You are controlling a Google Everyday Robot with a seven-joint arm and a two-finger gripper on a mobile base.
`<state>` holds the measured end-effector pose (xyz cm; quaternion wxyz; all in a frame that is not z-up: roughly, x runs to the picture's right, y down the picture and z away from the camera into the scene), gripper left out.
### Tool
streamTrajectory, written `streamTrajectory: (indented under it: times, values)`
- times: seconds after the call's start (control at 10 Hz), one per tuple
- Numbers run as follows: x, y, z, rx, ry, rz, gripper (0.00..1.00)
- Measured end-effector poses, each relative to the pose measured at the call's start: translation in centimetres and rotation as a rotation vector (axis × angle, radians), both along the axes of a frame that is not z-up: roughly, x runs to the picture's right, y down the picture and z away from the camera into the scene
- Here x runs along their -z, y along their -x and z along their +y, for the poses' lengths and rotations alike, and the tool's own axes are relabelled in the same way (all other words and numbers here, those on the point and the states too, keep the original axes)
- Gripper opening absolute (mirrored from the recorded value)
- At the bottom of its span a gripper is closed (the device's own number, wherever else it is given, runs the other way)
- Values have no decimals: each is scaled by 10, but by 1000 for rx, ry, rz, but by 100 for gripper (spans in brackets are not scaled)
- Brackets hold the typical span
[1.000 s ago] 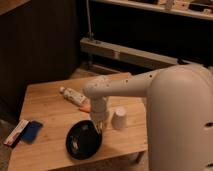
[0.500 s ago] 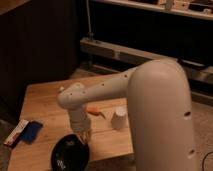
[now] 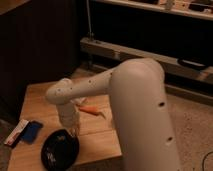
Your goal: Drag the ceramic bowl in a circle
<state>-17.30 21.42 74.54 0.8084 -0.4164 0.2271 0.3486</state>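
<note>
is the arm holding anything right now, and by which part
Yes, the black bowl, by its rim. The gripper is down at the upper right rim of the black bowl and grips that rim.

Shallow black ceramic bowl (image 3: 58, 151) lies upright, pincer (image 3: 75, 132) at its far rim.

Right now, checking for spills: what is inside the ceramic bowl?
Only faint whitish marks show inside the ceramic bowl; the gripper, at its far right rim, covers that edge.
</note>
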Motion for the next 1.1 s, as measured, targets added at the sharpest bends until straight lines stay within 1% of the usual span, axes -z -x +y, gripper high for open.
streamTrajectory:
  times: [0.2,0.3,0.5,0.6,0.7,0.8,0.9,1.0,1.1]
  values:
    - [-25,12,-19,-18,-11,-13,0]
    - [-42,11,-30,-32,-15,-6,0]
    - [-67,-2,-46,-59,-24,33,0]
    - [-77,-15,-52,-75,-31,73,0]
    - [-80,-31,-55,-95,-37,113,0]
    - [-79,-45,-55,-111,-43,142,0]
    - [-75,-70,-54,-130,-53,189,0]
    - [-67,-96,-53,-146,-65,233,0]
    - [-57,-115,-50,-154,-74,268,0]
